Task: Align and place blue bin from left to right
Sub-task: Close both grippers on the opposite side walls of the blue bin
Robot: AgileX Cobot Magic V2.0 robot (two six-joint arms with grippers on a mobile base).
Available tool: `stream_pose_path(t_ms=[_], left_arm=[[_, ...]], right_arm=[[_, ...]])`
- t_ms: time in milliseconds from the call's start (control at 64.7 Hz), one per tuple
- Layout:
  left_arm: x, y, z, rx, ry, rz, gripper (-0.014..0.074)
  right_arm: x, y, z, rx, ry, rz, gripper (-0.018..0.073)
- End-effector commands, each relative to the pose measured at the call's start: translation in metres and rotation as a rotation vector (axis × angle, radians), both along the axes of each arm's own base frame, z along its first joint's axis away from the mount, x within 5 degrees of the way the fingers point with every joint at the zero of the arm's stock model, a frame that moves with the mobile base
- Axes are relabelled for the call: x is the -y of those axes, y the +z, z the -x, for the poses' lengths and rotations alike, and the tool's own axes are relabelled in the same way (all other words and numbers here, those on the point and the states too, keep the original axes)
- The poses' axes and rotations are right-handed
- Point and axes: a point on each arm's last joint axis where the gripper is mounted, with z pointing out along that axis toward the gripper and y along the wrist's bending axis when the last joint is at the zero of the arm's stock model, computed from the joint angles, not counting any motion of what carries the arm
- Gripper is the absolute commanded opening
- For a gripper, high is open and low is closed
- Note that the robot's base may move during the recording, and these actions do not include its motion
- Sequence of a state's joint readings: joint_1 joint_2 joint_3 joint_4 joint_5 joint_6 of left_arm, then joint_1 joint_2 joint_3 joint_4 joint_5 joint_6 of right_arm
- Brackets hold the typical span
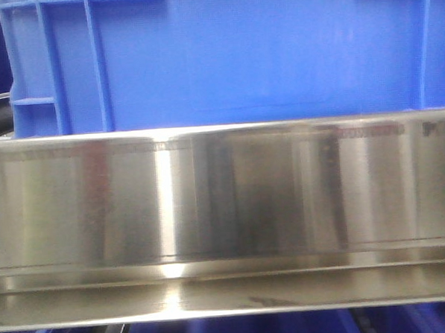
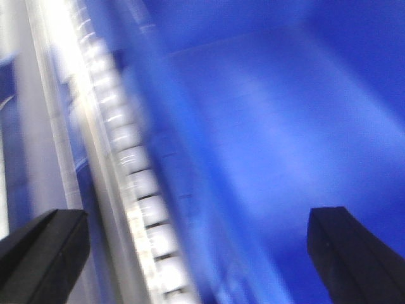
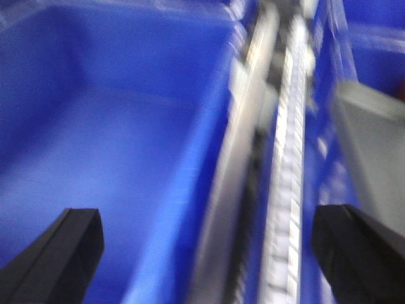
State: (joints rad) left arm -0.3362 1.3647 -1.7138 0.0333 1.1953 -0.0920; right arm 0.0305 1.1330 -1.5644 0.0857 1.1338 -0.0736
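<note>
**Blue bin behind the shiny rail, both tools spread wide**

In the front view, the blue bin (image 1: 261, 52) fills the top of the picture. Its flat side wall faces the camera. 2 raised ribs run up and down near its left end, with a small ledge beside them. Right in front of it, a shiny metal rail (image 1: 224, 204) runs across the whole picture from left to right and hides the bottom of the bin. More blue plastic (image 1: 238, 330) peeks out under the rail, but it is too cut off to tell what it is.

The left wrist view is very blurry. The left tool (image 2: 196, 218) has its 2 black fingers (image 2: 44, 253) spread far apart, with nothing between them. One finger is on the left of a strip of rollers (image 2: 136, 183). The other is over the smooth blue inside of a bin.

The right wrist view is blurry too. The right tool (image 3: 209, 215) is also spread wide and holds nothing. Its left finger is over the blue inside of a bin. Its right finger is past a roller strip (image 3: 285, 190), below a grey piece (image 3: 373, 158).
</note>
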Motion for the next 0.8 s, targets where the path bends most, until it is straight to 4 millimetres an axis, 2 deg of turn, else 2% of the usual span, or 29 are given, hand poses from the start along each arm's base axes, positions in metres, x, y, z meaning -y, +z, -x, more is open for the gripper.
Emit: stream_pose_path(t_ms=[0,93,185,293,371,525,788], left_arm=[[0.002,0.010,-0.012,0.015,0.044,0.002,0.0599],[0.009,0.014,-0.029,0.023,0.071,0.036,0.0599],[0.015,0.014,-0.044,0.014,0.093,0.079,0.0599],[0.021,0.006,-0.061,-0.007,0.093,0.072,0.0599],[0.026,-0.006,-0.073,-0.039,0.093,0.061,0.0599],[0.033,-0.029,-0.094,-0.098,0.097,0.035,0.0599],[0.039,-0.053,-0.112,-0.158,0.100,0.008,0.0599]], right_arm=[[0.008,0.007,-0.016,-0.063,-0.096,0.025,0.0544],[0.005,0.017,-0.036,-0.041,-0.092,0.003,0.0522],[-0.005,0.023,-0.054,-0.028,-0.047,-0.017,0.0517],[-0.020,0.018,-0.075,-0.051,0.001,-0.014,0.0517],[-0.029,0.007,-0.090,-0.090,0.027,-0.009,0.0517],[-0.036,-0.019,-0.120,-0.174,0.030,0.003,0.0517],[-0.041,-0.055,-0.155,-0.281,0.029,0.017,0.0517]])
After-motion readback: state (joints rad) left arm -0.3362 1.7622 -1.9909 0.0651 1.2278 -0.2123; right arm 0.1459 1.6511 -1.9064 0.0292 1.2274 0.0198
